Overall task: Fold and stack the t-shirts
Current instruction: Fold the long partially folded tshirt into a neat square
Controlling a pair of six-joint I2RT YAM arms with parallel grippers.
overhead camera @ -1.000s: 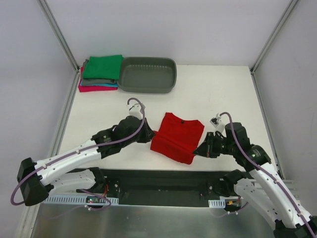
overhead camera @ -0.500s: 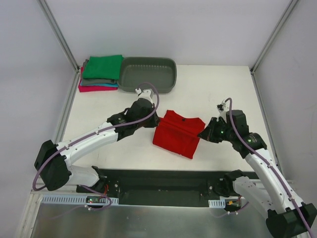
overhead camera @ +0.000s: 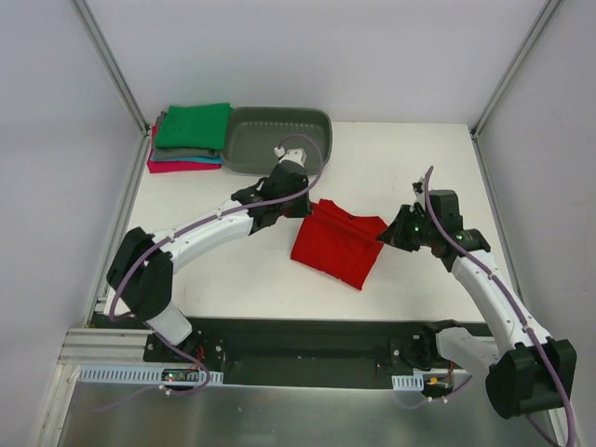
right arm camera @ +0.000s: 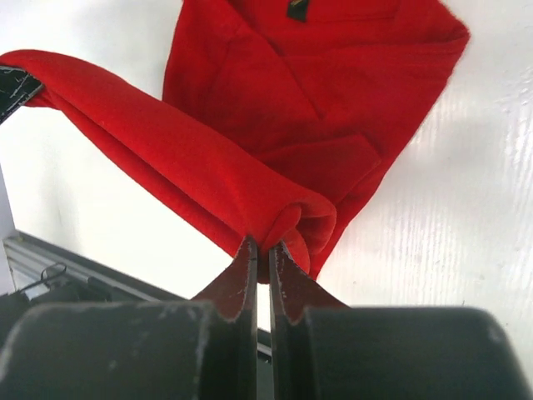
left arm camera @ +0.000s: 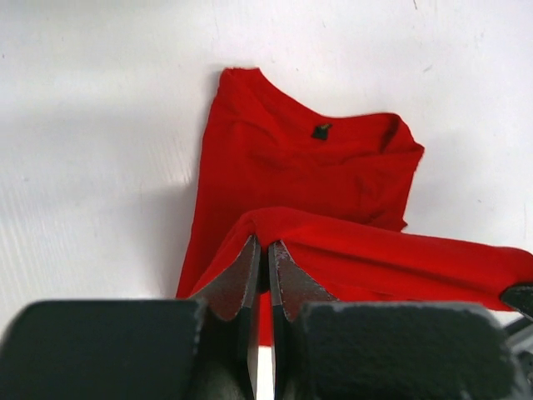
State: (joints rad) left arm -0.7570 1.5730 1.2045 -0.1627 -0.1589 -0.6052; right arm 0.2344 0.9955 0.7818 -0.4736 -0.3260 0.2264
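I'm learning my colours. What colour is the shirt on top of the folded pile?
Green. The top shirt shows best in the top external view.

No words, numbers or brand marks can be read in any view. The only label is a small dark neck tag (left arm camera: 321, 131) inside the collar of the red t-shirt (left arm camera: 291, 167), and its print is too small to make out.
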